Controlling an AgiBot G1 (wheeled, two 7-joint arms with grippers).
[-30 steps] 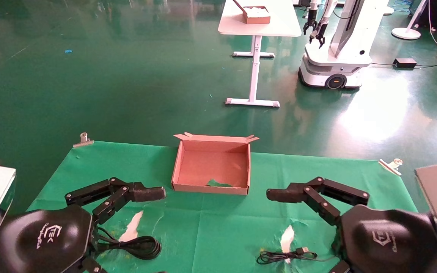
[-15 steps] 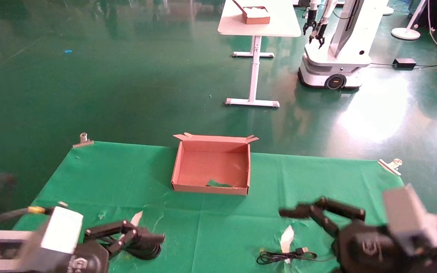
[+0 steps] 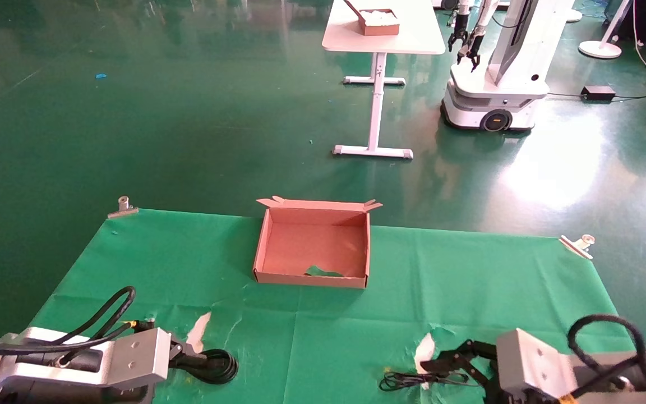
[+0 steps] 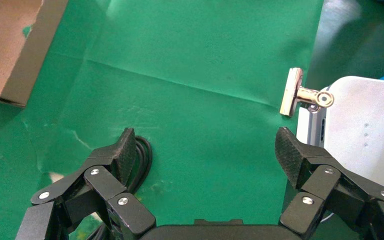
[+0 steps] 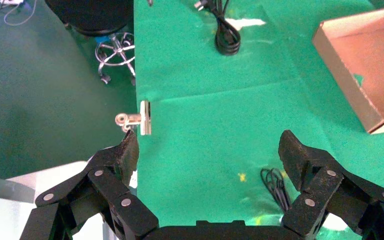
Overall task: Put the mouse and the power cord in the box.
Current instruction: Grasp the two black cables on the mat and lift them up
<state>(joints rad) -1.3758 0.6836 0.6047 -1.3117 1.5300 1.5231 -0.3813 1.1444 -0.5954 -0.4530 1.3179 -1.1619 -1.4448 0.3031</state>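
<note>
We see a table covered in green cloth (image 3: 356, 336), with the box (image 3: 313, 247) standing open and holding none of the task's things near the middle of its far edge. Our left gripper (image 4: 207, 155) hangs low over the near left part of the cloth, its fingers spread wide and holding nothing; in the left wrist view one fingertip (image 4: 125, 155) sits just beside the power cord (image 3: 211, 366), whose black coil lies flat on the cloth by a white tear, well apart from the box. Our right gripper (image 5: 207, 152) hangs low over the near right part of the cloth, its fingers also spread wide with nothing between them. Close to it lies a thin black cable bundle (image 3: 407, 380), the mouse's cable, on the cloth beside another white tear; we cannot make out the body of the mouse itself. A metal binder clip (image 3: 123, 206) pins the cloth at the far left corner, and another clip (image 3: 578, 244) at the far right corner. Beyond the table, on the glossy green floor, stand a white table (image 3: 382, 33) and a second white robot (image 3: 497, 67).
</note>
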